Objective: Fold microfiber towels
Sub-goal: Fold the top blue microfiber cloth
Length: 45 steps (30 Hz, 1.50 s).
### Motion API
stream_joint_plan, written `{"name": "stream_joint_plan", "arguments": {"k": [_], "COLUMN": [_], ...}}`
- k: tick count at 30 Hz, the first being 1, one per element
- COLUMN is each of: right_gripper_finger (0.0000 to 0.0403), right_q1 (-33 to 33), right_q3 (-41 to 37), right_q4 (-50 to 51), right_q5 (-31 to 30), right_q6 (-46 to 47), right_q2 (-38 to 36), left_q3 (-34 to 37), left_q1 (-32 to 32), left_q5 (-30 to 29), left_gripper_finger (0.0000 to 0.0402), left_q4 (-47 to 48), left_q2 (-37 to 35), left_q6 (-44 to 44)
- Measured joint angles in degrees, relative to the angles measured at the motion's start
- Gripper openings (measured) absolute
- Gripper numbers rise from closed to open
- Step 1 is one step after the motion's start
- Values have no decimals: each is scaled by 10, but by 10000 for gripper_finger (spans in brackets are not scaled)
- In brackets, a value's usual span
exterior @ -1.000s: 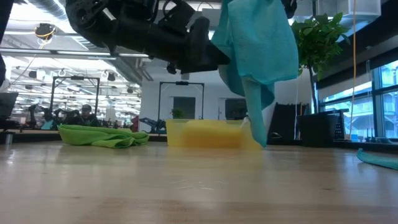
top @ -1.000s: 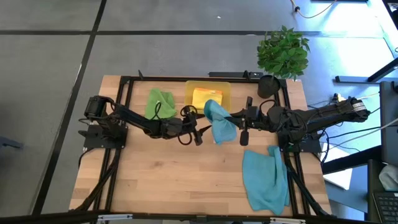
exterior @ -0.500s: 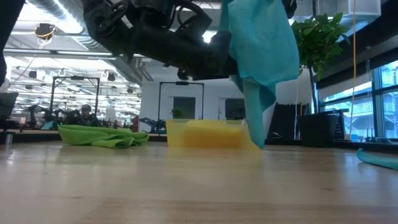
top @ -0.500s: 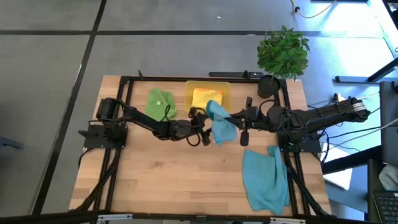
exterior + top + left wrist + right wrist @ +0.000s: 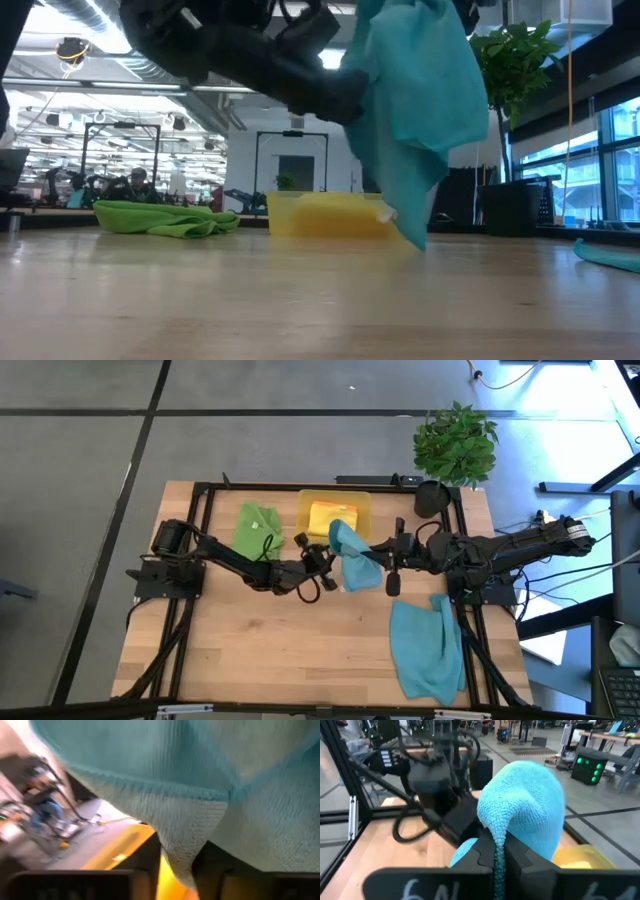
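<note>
A teal-blue towel [image 5: 352, 557] hangs bunched above the middle of the table, between my two grippers. My right gripper [image 5: 373, 550] comes from the right and is shut on its upper part. My left gripper [image 5: 330, 565] comes from the left and is closing on its left side [image 5: 365, 100]. A green towel [image 5: 257, 525] lies crumpled at the far left. A second teal-blue towel [image 5: 428, 645] lies spread at the near right. A yellow towel [image 5: 325, 516] rests in the yellow tray [image 5: 358, 500]. My left gripper is closing on a hanging stretch of the teal towel's side [image 5: 176, 851] between its two fingers [image 5: 216, 867], coming level from the table's left; one layer or several, I cannot tell. My right gripper pinches the towel's upper part [image 5: 498, 837] between its two fingers, level from the table's right. The cloth bulges in a fold above the fingertips and hangs slack below, its lower tip [image 5: 415, 238] just above the table.
A potted plant [image 5: 455, 445] stands at the table's far right corner. The yellow tray sits at the far edge, right behind the hanging towel. Bare wood [image 5: 280, 650] shows across the near left half.
My left gripper has gone toward the table's right edge, up to the hanging teal towel, and is closing on its left side. The towel's left side now stands drawn toward that gripper, and its lower part has swung a little. My right gripper has kept still.
</note>
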<state>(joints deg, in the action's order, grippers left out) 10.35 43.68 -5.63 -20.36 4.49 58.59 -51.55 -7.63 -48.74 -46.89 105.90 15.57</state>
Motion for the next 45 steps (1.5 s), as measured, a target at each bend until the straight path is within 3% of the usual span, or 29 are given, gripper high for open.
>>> {"name": "stream_joint_plan", "arguments": {"k": [4,10,19,28,33,37,45], "right_gripper_finger": [10,10,17,91,145,171,176], "right_q1": [0,0,0,1,11,20,52], "right_q3": [0,0,0,21,28,28,7], "right_q4": [39,117,168,266,337,321,143], "right_q5": [1,6,2,-23,-22,-21,11], "right_q6": [15,15,-19,53,130,139,46], "right_q2": [0,-2,-13,-40,-39,-36,74], "left_q3": [0,0,1,1,1,1,1], "left_q1": [-23,-51,-40,-76,-100,-100,-65], "left_q5": [-53,-78,-42,-26,44,103,110], "left_gripper_finger": [9,2,0,0,0,0,0], "left_q4": [10,61,222,426,475,475,510], "left_q2": [-15,-51,-129,-223,-257,-265,-265], "left_q6": [57,104,119,48,-2,-19,-67]}}
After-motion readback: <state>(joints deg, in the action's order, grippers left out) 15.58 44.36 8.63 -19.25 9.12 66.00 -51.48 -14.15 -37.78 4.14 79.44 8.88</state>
